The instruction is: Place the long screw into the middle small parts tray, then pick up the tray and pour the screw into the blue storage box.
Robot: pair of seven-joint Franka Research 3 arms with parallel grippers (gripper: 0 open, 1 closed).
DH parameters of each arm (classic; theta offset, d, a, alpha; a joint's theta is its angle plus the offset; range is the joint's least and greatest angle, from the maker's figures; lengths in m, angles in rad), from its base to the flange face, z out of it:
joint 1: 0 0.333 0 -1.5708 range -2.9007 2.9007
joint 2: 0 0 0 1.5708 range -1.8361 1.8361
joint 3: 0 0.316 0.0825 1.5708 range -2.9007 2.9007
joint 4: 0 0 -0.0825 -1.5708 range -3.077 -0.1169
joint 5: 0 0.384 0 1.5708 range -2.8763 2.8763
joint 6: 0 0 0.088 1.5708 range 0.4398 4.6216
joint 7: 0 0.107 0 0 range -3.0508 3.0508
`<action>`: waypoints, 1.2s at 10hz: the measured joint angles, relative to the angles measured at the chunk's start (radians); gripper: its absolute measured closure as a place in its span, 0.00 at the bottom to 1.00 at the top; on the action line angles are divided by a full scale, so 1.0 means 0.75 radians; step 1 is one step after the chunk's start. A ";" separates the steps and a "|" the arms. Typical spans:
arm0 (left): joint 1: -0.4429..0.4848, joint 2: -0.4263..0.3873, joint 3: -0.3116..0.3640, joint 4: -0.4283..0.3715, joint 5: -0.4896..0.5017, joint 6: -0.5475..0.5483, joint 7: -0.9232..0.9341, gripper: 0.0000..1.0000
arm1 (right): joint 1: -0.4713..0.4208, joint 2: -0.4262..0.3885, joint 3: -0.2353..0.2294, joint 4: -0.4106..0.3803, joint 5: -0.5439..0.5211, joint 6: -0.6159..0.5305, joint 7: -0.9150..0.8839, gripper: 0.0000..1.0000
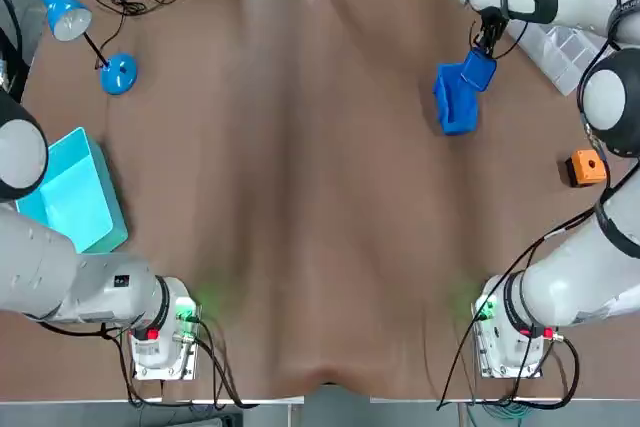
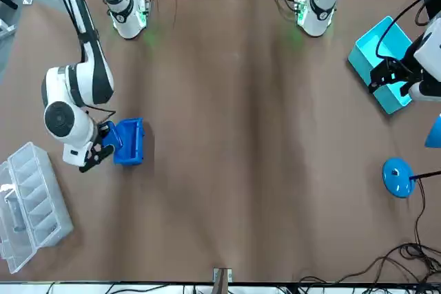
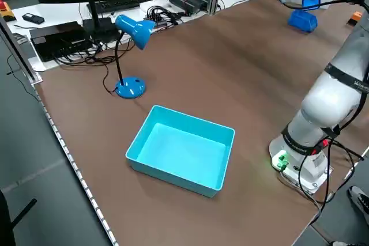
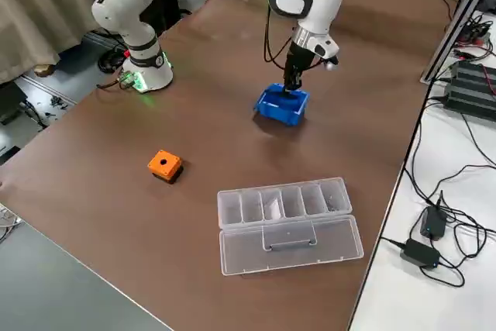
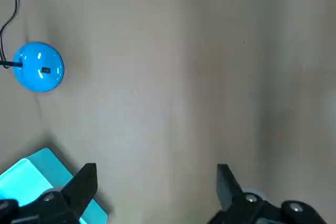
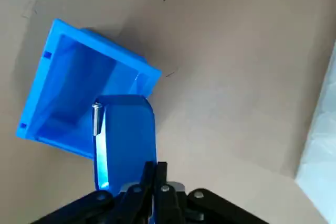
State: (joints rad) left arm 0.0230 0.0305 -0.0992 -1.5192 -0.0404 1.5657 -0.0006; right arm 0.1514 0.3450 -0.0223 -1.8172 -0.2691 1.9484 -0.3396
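Half the job looks done from my seat, maybe a bit more. Right gripper (image 6: 156, 170) is clenched on the back wall of the small parts tray (image 6: 126, 129), holding it in the air right over the blue storage box (image 6: 73, 82). Long screw (image 6: 96, 119) is in the tray, lying along one side up near the front lip, and that lip hangs over the box's open mouth. So I count loading and lifting as finished; the pour is not. How steeply the tray is tipped I can't tell, but the screw has not dropped. What's left, I'd say, is more tilt until it slides off into the box. Left gripper (image 5: 156, 177) is parked far across the table from the box, fingers spread wide with nothing between them.
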 joint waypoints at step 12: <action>0.001 0.001 0.000 0.000 0.000 0.000 0.000 0.00 | 0.145 0.002 0.001 0.018 -0.237 -0.038 0.373 0.97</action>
State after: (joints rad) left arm 0.0237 0.0310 -0.0991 -1.5192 -0.0404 1.5657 -0.0006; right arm 0.2600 0.3461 -0.0214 -1.8034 -0.4465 1.9197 -0.0595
